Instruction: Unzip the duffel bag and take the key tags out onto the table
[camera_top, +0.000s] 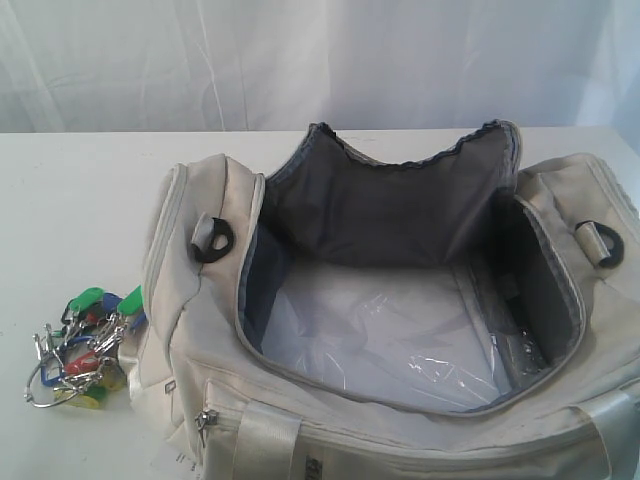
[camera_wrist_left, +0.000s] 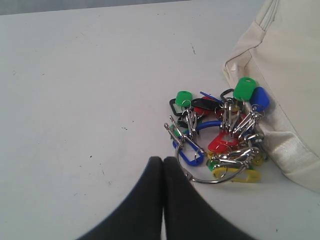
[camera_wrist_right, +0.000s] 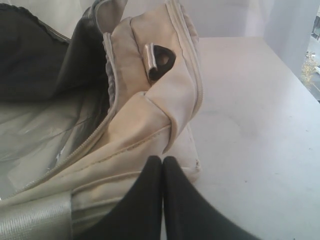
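Note:
The cream duffel bag (camera_top: 210, 330) lies on the white table (camera_top: 70, 200) with its top unzipped and wide open, grey lining and clear plastic showing inside. The key tags (camera_top: 85, 345) rest on the table against the bag's left end. In the left wrist view the key tags (camera_wrist_left: 220, 135) lie just beyond my left gripper (camera_wrist_left: 163, 161), which is shut with nothing between its fingers; a metal ring sits close to one fingertip. My right gripper (camera_wrist_right: 162, 160) is shut and empty, over the bag's end panel (camera_wrist_right: 150, 125). Neither gripper shows in the exterior view.
A black D-ring (camera_top: 212, 240) sits on the bag's left end and another D-ring (camera_top: 600, 243) on the right end. A white curtain (camera_top: 300, 60) hangs behind the table. The table edge (camera_wrist_right: 295, 70) runs near the bag's right end.

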